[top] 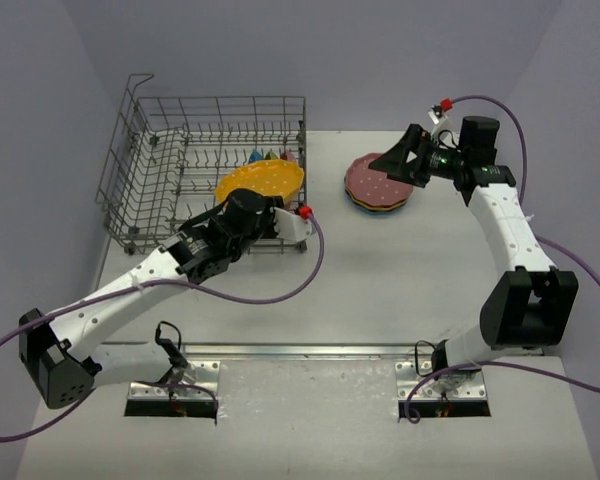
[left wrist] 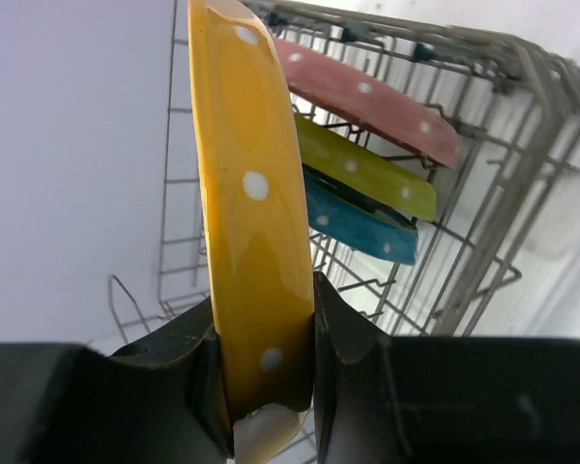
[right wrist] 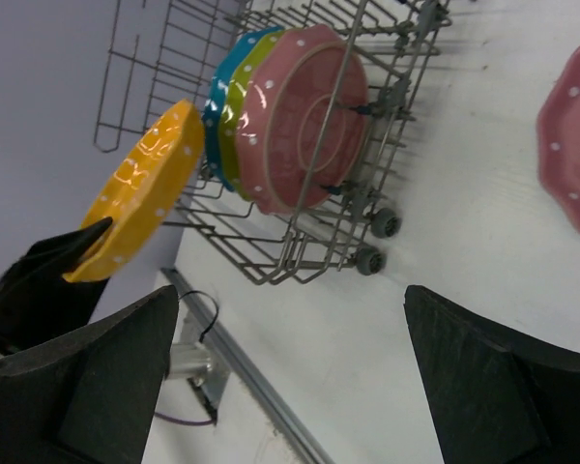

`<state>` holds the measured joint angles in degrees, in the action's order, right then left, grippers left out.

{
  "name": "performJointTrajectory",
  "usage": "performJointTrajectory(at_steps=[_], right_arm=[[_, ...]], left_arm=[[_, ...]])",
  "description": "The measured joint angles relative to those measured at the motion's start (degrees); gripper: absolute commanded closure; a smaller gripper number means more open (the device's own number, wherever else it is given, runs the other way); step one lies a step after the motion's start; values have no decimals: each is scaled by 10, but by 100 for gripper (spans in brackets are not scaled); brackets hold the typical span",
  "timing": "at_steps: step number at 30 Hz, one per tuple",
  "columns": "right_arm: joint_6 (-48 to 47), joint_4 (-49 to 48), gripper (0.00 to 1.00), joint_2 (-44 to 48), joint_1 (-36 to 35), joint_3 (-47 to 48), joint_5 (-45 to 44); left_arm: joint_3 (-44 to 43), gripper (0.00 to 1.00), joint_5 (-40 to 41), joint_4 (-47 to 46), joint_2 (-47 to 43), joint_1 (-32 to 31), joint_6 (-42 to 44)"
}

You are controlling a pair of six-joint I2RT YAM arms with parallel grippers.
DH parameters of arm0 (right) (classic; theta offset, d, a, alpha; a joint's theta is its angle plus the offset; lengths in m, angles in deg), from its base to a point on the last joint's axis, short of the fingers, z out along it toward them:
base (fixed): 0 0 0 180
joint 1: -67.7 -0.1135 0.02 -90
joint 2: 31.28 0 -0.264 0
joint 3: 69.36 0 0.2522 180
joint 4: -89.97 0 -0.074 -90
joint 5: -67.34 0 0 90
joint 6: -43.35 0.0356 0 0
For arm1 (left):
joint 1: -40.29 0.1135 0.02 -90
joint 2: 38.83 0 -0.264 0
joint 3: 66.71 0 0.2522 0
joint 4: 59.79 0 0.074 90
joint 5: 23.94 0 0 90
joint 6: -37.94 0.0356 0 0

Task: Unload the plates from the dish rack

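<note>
My left gripper [top: 272, 208] is shut on the rim of a yellow polka-dot plate [top: 260, 181], lifted over the front right part of the grey wire dish rack [top: 145, 150]. In the left wrist view both pads clamp the yellow plate [left wrist: 256, 222] edge-on. Three plates stay upright in the rack: pink [right wrist: 304, 116], green [left wrist: 367, 169] and blue [left wrist: 353, 224]. My right gripper [right wrist: 290, 387] stands open and empty above a stack of plates [top: 378, 184] with a pink one on top, right of the rack.
The rack rolls on small wheels [right wrist: 369, 259] and has a raised wire handle [top: 138, 80] at its far left corner. Purple cables [top: 280, 292] loop over the table. A metal rail [top: 310, 350] runs along the near edge by the arm bases.
</note>
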<state>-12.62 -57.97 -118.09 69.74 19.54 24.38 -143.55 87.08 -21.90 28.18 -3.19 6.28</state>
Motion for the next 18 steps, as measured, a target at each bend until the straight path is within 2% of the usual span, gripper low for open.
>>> performJointTrajectory(at_steps=[5, 11, 18], right_arm=[[40, -26, 1, -2, -8, -36, 62], [49, -24, 1, -13, -59, -52, 81], [34, -13, 1, -24, -143, -43, 82]], left_arm=[[97, 100, 2, -47, -76, -55, 135], [206, 100, -7, -118, -151, -90, 275], [241, 100, -14, -132, -157, -131, 346]])
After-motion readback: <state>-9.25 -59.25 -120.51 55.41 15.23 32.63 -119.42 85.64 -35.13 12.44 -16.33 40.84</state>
